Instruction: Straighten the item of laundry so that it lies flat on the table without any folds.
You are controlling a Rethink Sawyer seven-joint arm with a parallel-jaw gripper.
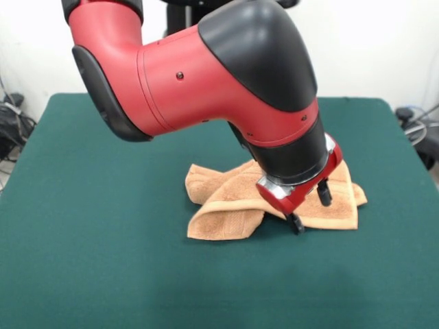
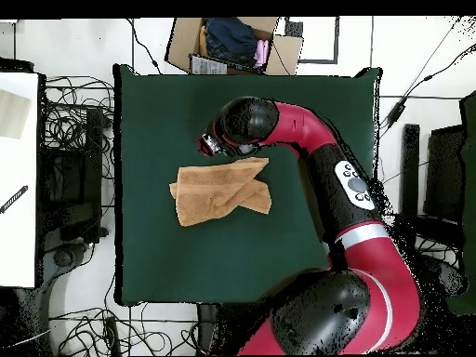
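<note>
The towel (image 1: pixel 274 199) lies near the middle of the green table (image 1: pixel 103 260), still bunched up — one part is folded over another, so it is not flat yet. Its long side runs left to right in the front view. The gripper (image 1: pixel 310 208) is down low at the towel's near right edge, tilted, with its two black fingers (image 1: pixel 324 192) spread apart and nothing between them. The fingertips hover above the table just at the towel's near edge — the cloth lies right behind the fingers, toward the far side. I think the next move is to pinch that near edge and pull it out.
</note>
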